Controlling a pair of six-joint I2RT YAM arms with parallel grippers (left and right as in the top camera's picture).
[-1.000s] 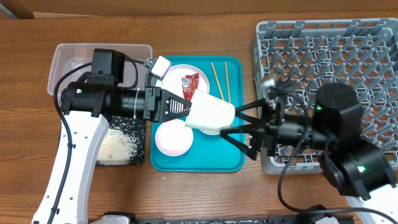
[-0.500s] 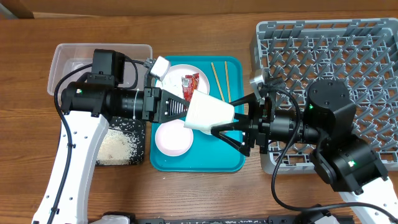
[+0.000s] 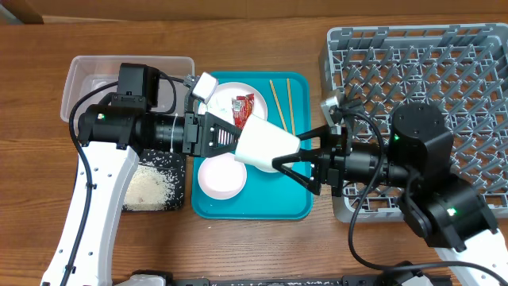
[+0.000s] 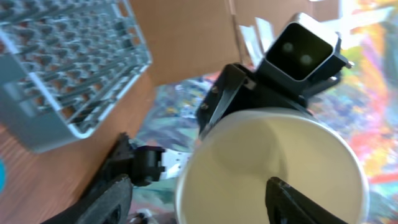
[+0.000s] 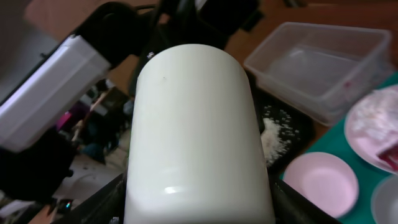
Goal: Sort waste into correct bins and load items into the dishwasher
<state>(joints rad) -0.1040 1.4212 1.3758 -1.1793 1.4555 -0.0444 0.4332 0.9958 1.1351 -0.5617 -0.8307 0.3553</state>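
Observation:
A small white cup hangs on its side above the teal tray, between my two grippers. My right gripper is shut on it, a finger pressed against each side of the cup. My left gripper is open at the cup's mouth: in the left wrist view one finger stands inside the cup and the other outside, clear of the rim. A red wrapper lies on a white plate. Two chopsticks lie on the tray. The grey dish rack stands at the right.
A clear tub stands at the far left, with a black tray holding rice in front of it. A small pinkish-white dish sits on the teal tray under my left gripper. The right arm reaches over the rack's left edge.
My left gripper has opened off the cup's rim. The right gripper has moved left around the cup and closed on its sides.

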